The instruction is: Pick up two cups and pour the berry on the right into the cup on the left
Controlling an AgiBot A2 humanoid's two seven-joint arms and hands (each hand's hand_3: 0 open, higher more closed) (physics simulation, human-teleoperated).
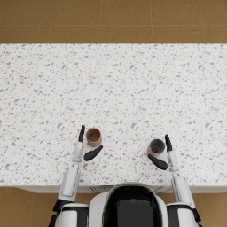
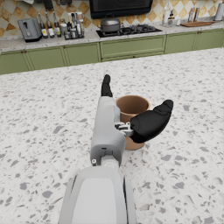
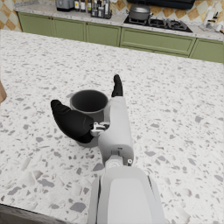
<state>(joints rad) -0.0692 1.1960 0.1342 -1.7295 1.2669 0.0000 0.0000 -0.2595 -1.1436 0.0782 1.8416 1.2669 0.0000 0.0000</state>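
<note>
Head view shows both hands low on the speckled counter [image 1: 115, 88], each wrapped part way round a cup. The left hand [image 1: 84, 146] is spread wide, with the brown cup [image 1: 93, 137] standing upright between its straight fingers and its thumb; from the left wrist view the thumb [image 2: 151, 122] lies in front of the cup's wall, with a gap between, and a firm grip cannot be told. The right hand [image 1: 163, 153] is likewise wide, the dark grey cup [image 1: 156, 146] sitting between thumb and fingers, with a red berry [image 1: 154, 150] inside it. From the right wrist view the thumb [image 3: 70, 120] hides part of that cup and the berry is hidden. No labels can be read.
</note>
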